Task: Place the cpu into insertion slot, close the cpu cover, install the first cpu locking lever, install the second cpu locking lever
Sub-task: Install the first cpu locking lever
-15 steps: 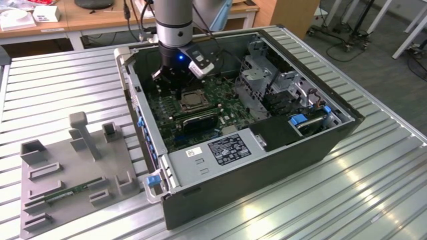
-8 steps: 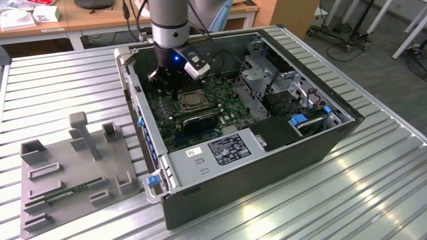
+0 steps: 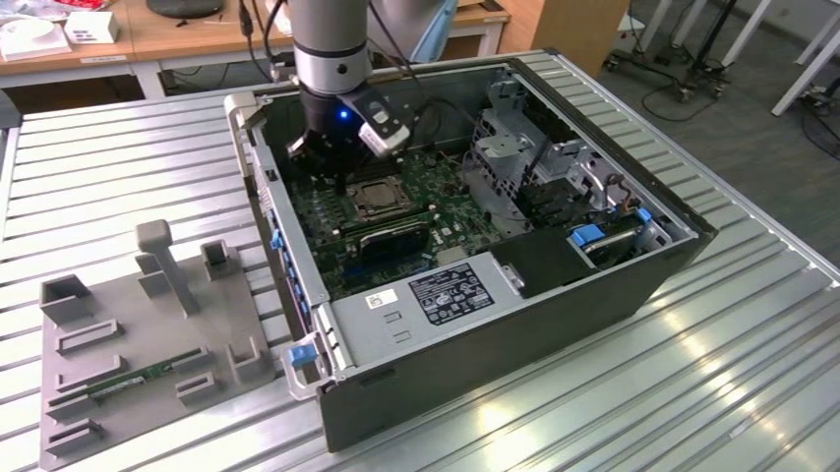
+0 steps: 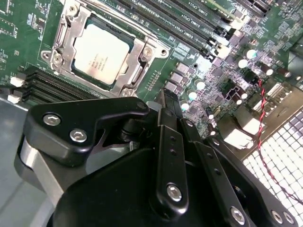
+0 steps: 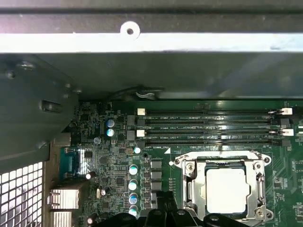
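Cpu (image 4: 100,53) seated in insertion slot (image 3: 372,200), cpu cover (image 4: 136,60) lying flat around its edges. Gripper (image 4: 164,97) hovers just beside slot, over motherboard (image 5: 118,161); fingers pressed together, holding nothing.

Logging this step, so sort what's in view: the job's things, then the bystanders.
Job:
cpu, seated
cpu cover, flat around it
gripper, close by

Lying about:
memory slots
grey fixture tray
memory stick, lying in that tray

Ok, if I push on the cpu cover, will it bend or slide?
Likely stiff, not floppy: the cpu cover is a thin metal frame lying flat around the cpu. It probably won't slide, seated on the insertion slot. Its bare metal may be slippery.
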